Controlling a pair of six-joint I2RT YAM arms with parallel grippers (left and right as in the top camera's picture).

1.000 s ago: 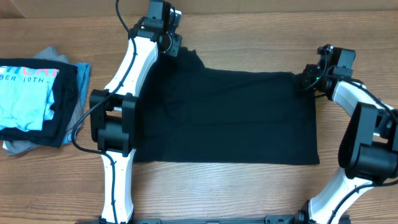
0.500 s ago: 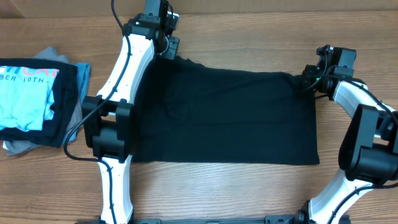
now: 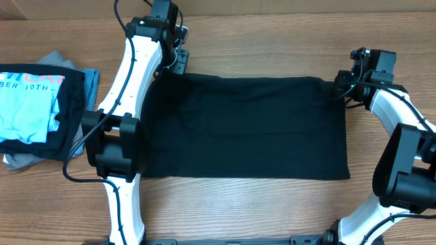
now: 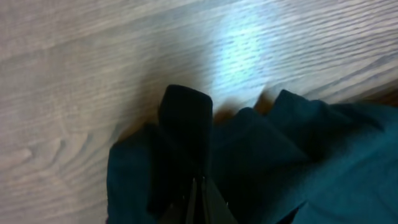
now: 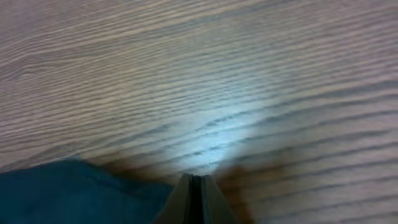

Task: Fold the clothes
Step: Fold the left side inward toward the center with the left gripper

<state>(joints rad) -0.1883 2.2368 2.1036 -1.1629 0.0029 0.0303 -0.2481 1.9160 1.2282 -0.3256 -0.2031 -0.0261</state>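
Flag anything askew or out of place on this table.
The black garment lies mostly flat, but its far-left corner is bunched around the shut left tool. At the left edge, a grey garment pokes unevenly from under the light blue T-shirt.

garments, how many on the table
4: a black garment spread in the middle; at the left edge, a light blue shirt on a dark garment on a grey one. The pile may hide more.
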